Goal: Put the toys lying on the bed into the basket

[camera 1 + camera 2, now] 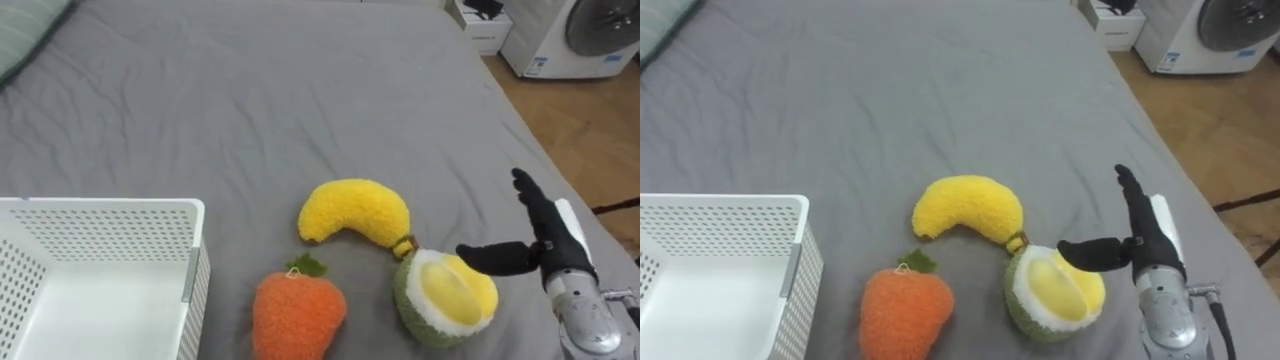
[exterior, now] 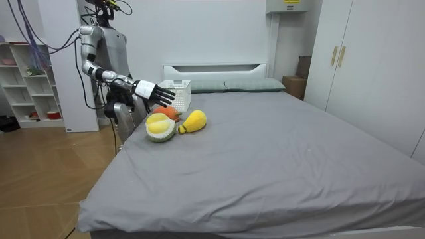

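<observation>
Three plush toys lie on the grey bed point(image 1: 300, 90): a yellow banana point(image 1: 355, 211), an orange carrot with a green top point(image 1: 297, 312), and a green durian with a yellow middle point(image 1: 445, 297). My right hand point(image 1: 545, 235) hovers open just right of the durian, fingers straight, thumb reaching over the toy's upper right edge. In the room view the same hand point(image 2: 151, 91) is stretched over the durian point(image 2: 160, 127), beside the banana point(image 2: 192, 121) and the carrot point(image 2: 168, 112).
A white perforated basket point(image 1: 110, 235) stands on the bed at the lower left, beside the carrot. The bed's right edge drops to a wooden floor point(image 1: 590, 130) with a white washing machine point(image 1: 575, 35). I stand at the bed's side near white shelves point(image 2: 30, 86).
</observation>
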Motion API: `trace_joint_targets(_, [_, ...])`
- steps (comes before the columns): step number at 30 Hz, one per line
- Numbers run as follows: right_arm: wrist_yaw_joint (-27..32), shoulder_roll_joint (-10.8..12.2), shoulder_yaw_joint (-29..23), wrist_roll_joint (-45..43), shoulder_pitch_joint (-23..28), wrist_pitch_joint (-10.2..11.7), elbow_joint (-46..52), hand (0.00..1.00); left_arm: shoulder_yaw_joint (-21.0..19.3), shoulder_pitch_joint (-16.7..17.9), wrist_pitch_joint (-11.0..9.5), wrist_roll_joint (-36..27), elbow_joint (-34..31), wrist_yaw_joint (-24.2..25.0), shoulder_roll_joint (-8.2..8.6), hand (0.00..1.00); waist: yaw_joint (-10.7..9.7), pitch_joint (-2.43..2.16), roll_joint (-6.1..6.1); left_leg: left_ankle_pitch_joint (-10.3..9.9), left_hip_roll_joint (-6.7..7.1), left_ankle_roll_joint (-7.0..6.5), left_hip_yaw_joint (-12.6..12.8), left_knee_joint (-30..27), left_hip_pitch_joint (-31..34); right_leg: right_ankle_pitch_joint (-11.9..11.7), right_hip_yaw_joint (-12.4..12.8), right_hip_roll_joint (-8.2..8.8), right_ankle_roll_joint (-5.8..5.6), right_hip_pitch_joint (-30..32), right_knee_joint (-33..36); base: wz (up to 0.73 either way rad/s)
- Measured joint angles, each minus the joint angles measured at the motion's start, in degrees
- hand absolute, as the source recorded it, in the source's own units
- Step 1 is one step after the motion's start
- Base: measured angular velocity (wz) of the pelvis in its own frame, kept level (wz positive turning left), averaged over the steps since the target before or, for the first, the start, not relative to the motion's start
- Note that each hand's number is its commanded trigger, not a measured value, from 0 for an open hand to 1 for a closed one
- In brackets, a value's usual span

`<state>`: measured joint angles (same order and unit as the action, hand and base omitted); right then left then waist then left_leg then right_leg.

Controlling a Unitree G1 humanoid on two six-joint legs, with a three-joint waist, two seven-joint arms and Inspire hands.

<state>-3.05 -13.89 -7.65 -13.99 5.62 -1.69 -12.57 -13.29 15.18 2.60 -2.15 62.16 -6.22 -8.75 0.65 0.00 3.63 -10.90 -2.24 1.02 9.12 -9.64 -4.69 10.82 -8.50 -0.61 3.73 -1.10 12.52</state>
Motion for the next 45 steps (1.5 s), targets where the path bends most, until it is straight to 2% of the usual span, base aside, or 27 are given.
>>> trace_joint_targets(6, [-6.4, 0.0, 1.0, -5.3, 0.1, -3.0, -0.1, 0.00, 0.0, -0.3, 0.1, 0.0, -0.6, 1.0, 0.00, 0.00, 0.6, 0.06, 0.52, 0.0, 0.04, -0.03, -0.4, 0.0, 0.0, 0.0, 0.0, 0.07, -0.03, -0.1, 0.1, 0.00])
trace_joint_targets(11, [-11.7, 0.0, 4.1, -8.8, 0.7, -5.0, -0.8, 0.00, 0.0, -0.6, 1.0, 0.0, -1.6, 1.4, -0.07, 0.00, 1.4, 0.09, 1.19, 0.0, 0.03, -0.04, -0.5, 0.0, 0.1, 0.0, -0.2, 0.09, -0.04, -0.1, -0.1, 0.00])
trace_joint_targets(14, [-14.3, 0.0, 6.4, -10.0, 0.7, -5.7, -2.5, 0.00, 0.0, -0.7, 1.1, 0.0, -1.6, 1.7, -0.25, 0.00, 1.5, 0.06, 1.24, 0.0, 0.02, -0.04, -0.8, 0.0, 0.2, -0.2, -0.5, 0.06, -0.11, -0.4, -0.7, 0.05])
trace_joint_targets(19, [-17.3, 0.0, 7.2, -11.2, 1.2, -6.7, -3.1, 0.00, 0.0, -0.9, 1.1, 0.0, -1.8, 1.9, -0.26, 0.00, 1.9, 0.11, 1.12, 0.0, 0.01, -0.06, -1.5, 0.0, 0.1, -0.2, -1.1, 0.19, -0.16, -1.0, -1.1, 0.07])
trace_joint_targets(22, [-17.7, 0.0, 7.2, -11.8, 1.3, -6.6, -5.4, 0.00, 0.0, -1.0, 1.2, 0.2, -1.8, 1.8, -0.26, 0.00, 2.8, 0.15, 0.87, 0.0, 0.03, -0.07, -1.8, -0.1, 0.0, -0.3, -1.5, 0.23, -0.20, -1.5, -1.3, 0.06])
trace_joint_targets(24, [-17.7, 0.0, 7.3, -12.7, 1.2, -6.5, -8.9, 0.00, 0.0, -1.0, 1.2, 0.2, -1.9, 1.8, -0.22, 0.00, 2.9, -0.22, 0.93, 0.0, 0.07, -0.10, -2.2, -0.1, -0.2, -0.4, -2.1, 0.31, -0.24, -2.0, -1.9, 0.16])
trace_joint_targets(27, [-17.6, 0.0, 7.2, -13.4, 1.2, -6.5, -10.8, 0.00, 0.1, -0.8, 1.2, 0.2, -2.6, 1.8, -0.14, 0.00, 3.2, -0.30, 0.98, 0.1, 0.61, -0.26, -3.0, -0.1, 0.0, -0.3, -2.6, 0.53, -0.30, -2.2, -1.9, 0.08])
trace_joint_targets(33, [-16.4, 0.1, 7.3, -13.4, -0.7, -4.6, -17.1, 0.00, 0.5, -0.8, 1.2, 0.2, -3.8, 1.8, -0.16, 0.00, 3.2, -0.34, 1.15, 0.1, 0.92, -0.50, -3.9, -0.7, 0.5, -0.2, -3.2, 0.86, -0.60, -2.3, -1.9, 0.07])
trace_joint_targets(38, [-11.8, 0.2, 7.4, -14.0, -2.2, -2.6, -23.2, 0.00, 1.5, -1.0, 1.3, 0.4, -3.9, 1.8, -0.24, 0.00, 3.0, -0.36, 0.98, 0.0, 0.90, -0.66, -4.4, -0.4, 0.0, -0.4, -4.0, 1.04, -0.88, -3.2, -2.5, 0.07])
trace_joint_targets(42, [-7.2, 0.6, 7.5, -18.3, -2.3, -1.2, -26.2, 0.00, 1.6, -1.0, 1.3, 1.4, -3.8, 1.7, -0.15, 0.00, 3.4, -0.33, 0.84, 0.0, 0.99, -0.76, -4.5, -0.2, 0.0, -0.5, -4.1, 1.05, -0.98, -3.8, -2.9, 0.00])
trace_joint_targets(43, [-5.4, 0.6, 7.6, -18.9, -2.2, -0.8, -27.3, 0.07, 1.6, -1.2, 1.3, 1.8, -3.8, 1.7, -0.11, 0.00, 3.8, -0.30, 0.75, -0.1, 1.00, -0.78, -4.5, -0.2, 0.0, -0.5, -4.2, 1.08, -1.00, -3.8, -3.0, 0.00])
trace_joint_targets(45, [-2.8, 0.6, 7.7, -20.0, -2.2, -0.8, -28.3, 0.64, 1.7, -1.4, 1.3, 1.9, -3.8, 1.7, -0.09, 0.00, 4.4, -0.28, 0.66, -0.1, 1.07, -0.79, -4.5, -0.1, 0.0, -0.4, -4.2, 1.09, -1.03, -3.7, -3.0, 0.00])
